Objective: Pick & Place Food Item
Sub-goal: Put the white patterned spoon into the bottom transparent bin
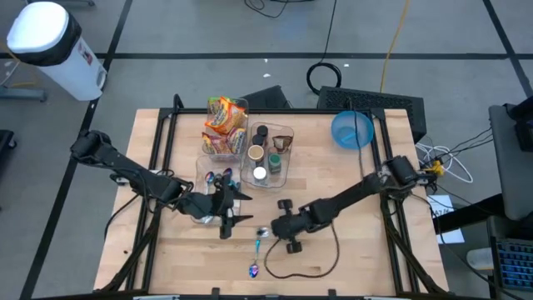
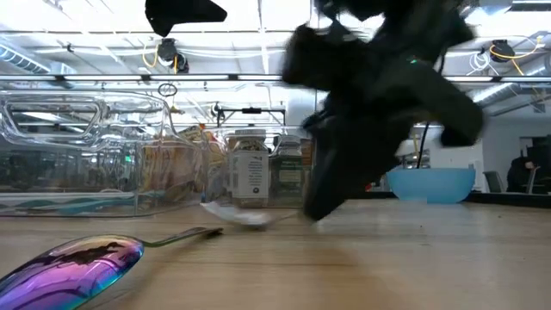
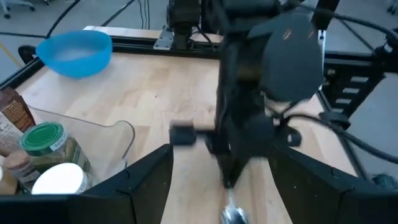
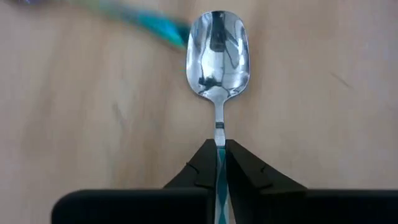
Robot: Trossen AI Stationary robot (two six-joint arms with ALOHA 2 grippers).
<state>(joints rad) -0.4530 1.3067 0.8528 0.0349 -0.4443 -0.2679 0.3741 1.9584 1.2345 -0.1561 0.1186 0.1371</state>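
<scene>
Lettering on the jar label (image 2: 250,176) is unreadable; right hand (image 4: 217,163) pinches spoon (image 4: 217,56).

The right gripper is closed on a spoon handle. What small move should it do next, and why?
Probably lift straight up a little. The right gripper is shut on the silver spoon, whose bowl seems to lie on the wooden table, with another utensil close by; raising it first avoids dragging.

Two matte-black jointed arms (image 1: 125,171) trailing black cables.

Blue bowl (image 1: 352,130), iridescent spoon (image 2: 73,263) (purple-blue), silver spoon (image 4: 217,56), teal handle
</scene>
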